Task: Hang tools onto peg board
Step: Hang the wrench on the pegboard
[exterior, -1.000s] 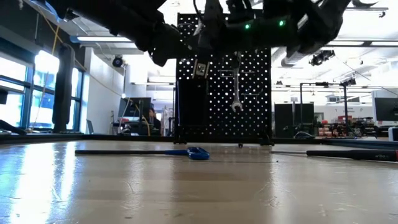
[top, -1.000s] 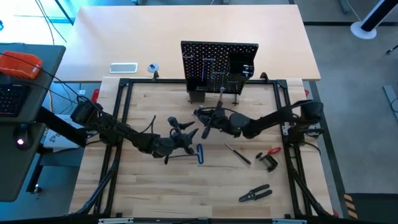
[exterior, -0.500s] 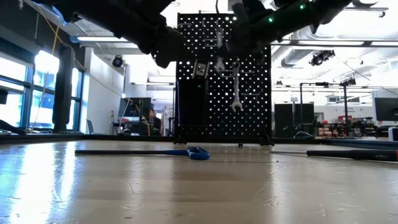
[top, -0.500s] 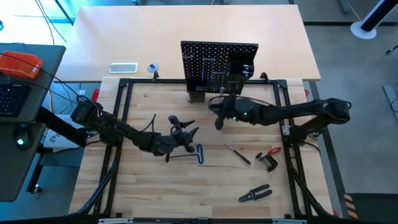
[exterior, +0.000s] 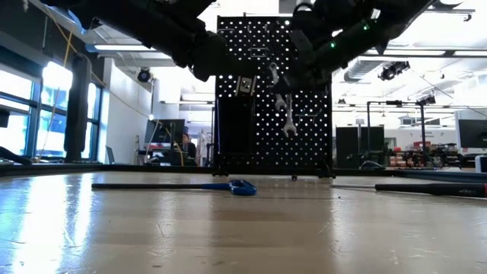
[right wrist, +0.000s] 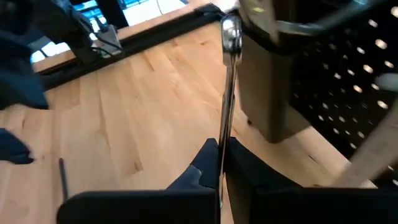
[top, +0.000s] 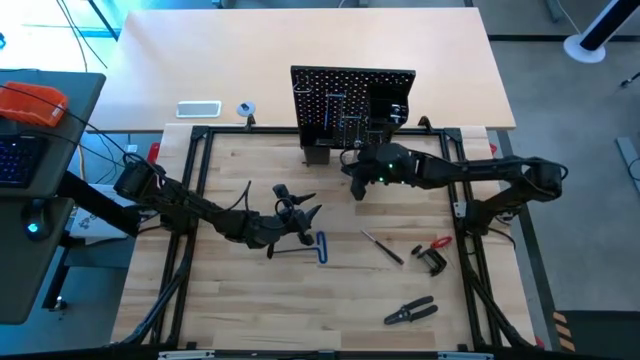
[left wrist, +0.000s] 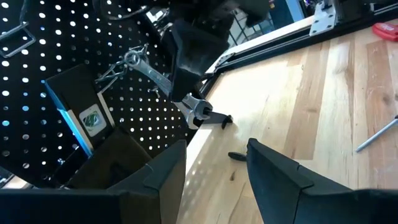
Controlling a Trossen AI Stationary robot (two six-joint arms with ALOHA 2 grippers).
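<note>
Close against the front of the peg board [top: 352, 100], the right gripper [top: 356, 176] is clamped on a silver wrench [right wrist: 227, 93], whose shaft runs out from between the pressed-together fingers toward the board's black box bin [right wrist: 273, 93]; the wrench is off the table. Back over the middle of the table [top: 250, 300] the left gripper [top: 303, 222] hangs with fingers apart and empty, just beside the blue-handled bent key [top: 318, 246]; pliers [top: 410, 312], a clamp [top: 432, 256] and a thin screwdriver [top: 382, 247] lie well apart on the right side.

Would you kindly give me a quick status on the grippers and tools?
Right gripper shut on silver wrench, at peg board. Left gripper open, empty, above blue-handled key. Nothing blocking.
</note>
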